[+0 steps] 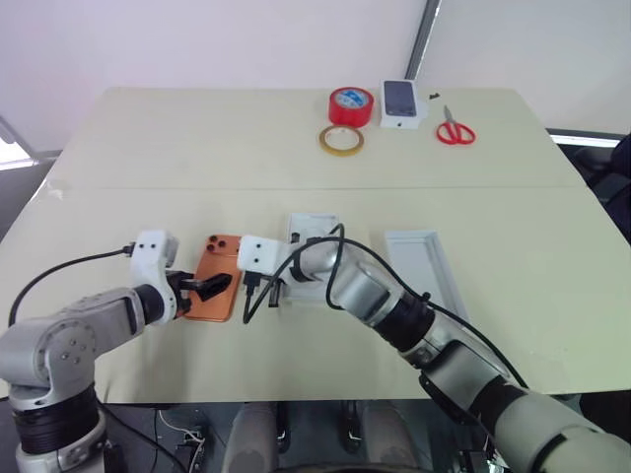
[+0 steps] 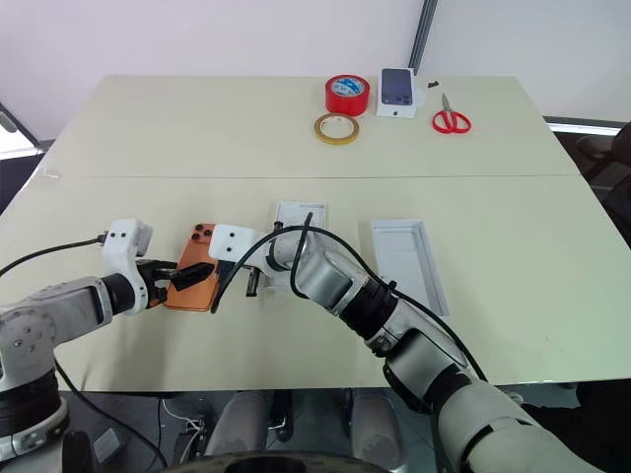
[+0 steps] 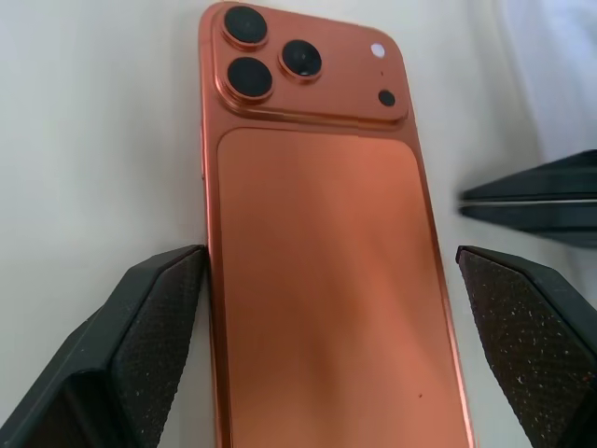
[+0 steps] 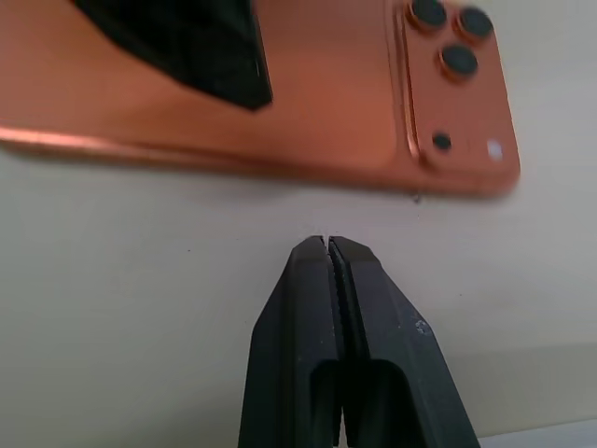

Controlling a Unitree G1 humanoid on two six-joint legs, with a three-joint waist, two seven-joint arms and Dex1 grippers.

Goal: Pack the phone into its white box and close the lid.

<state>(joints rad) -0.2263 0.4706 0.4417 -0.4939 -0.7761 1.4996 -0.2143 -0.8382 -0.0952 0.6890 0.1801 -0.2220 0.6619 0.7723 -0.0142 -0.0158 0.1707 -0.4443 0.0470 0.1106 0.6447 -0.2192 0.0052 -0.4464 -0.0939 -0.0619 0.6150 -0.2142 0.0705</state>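
Note:
The orange phone lies back up on the table, its camera cluster at the far end. My left gripper is open, with one finger at each long edge of the phone's near half. My right gripper is shut and empty, its tips on the table just off the phone's right long edge. Two shallow white box parts lie right of the phone. One is partly behind my right arm and the other is further right. I cannot tell which is the white box's base and which its lid.
At the far side of the table are a red tape roll, a yellowish tape ring, a small white box printed with a phone picture and red scissors. A black cable loops off my right wrist.

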